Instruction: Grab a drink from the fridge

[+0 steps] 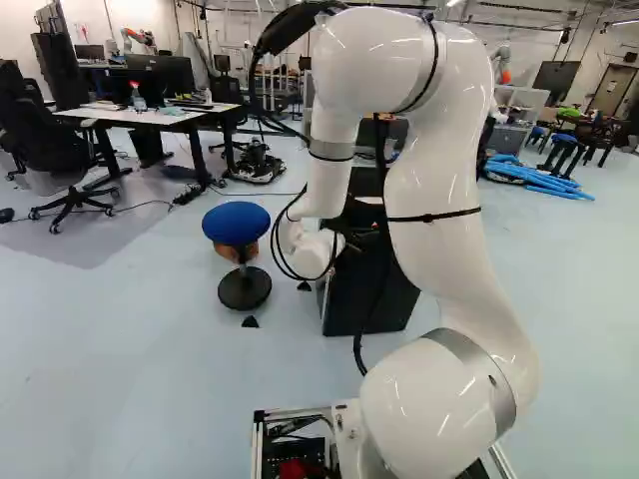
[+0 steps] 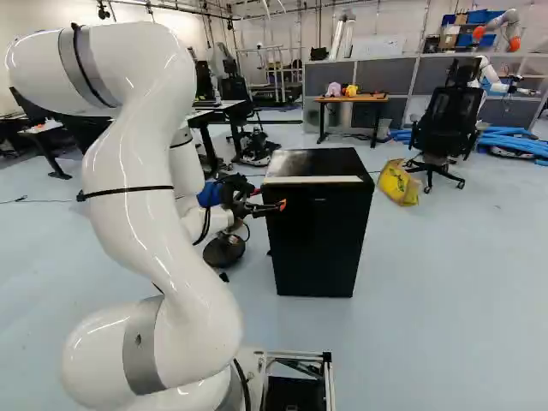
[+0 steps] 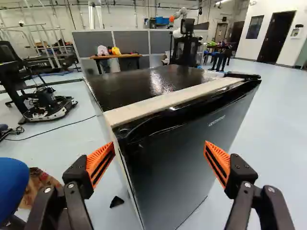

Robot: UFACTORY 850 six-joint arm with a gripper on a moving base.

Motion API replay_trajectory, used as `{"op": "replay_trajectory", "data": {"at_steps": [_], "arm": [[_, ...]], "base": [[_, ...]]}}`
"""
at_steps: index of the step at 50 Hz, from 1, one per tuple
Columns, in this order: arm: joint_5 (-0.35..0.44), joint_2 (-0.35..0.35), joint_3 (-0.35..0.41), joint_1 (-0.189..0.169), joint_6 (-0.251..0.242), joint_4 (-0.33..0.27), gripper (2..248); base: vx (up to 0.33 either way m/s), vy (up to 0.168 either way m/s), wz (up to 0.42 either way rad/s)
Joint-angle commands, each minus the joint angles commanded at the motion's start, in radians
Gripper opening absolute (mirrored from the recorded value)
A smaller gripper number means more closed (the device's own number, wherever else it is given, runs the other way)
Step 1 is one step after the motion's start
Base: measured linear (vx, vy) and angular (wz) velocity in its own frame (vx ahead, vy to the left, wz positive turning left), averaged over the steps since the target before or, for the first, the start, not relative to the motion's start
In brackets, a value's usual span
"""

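Observation:
In the right base view my gripper (image 2: pixel 272 206) is at the upper left edge of the black fridge (image 2: pixel 318 235). The wrist view shows the gripper (image 3: pixel 158 160) open with nothing gripped, its orange pads wide apart. Ahead of it stands the fridge (image 3: pixel 177 158), door closed, its near vertical edge between the two fingers' lines. A pale strip (image 3: pixel 168 99) runs along the top behind the door. In the left base view the arm partly hides the fridge (image 1: pixel 369 294). No drink shows; the fridge's inside is hidden.
A blue stool (image 1: pixel 237 224) stands left of the fridge in the left base view. A yellow bag (image 2: pixel 399 182) lies on the floor right of it in the right base view, near an office chair (image 2: pixel 445 128). Another robot (image 2: pixel 501 30) stands far back.

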Motion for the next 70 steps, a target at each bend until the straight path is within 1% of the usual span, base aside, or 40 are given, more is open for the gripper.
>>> {"op": "replay_trajectory", "data": {"at_steps": [13,25,49,58,70], "arm": [[0.000,-0.020,-0.033,0.002,0.000,0.043,247],[0.000,-0.035,-0.058,0.006,0.000,0.071,247],[0.000,-0.033,-0.053,0.009,0.000,0.166,247],[0.000,-0.015,-0.023,0.027,0.000,0.205,247],[0.000,0.022,0.043,0.071,0.000,0.257,247]], "base": [[0.000,0.000,0.000],[0.000,0.000,0.000],[0.000,0.000,0.000],[0.000,-0.004,-0.012],[0.000,0.000,0.000]]}}
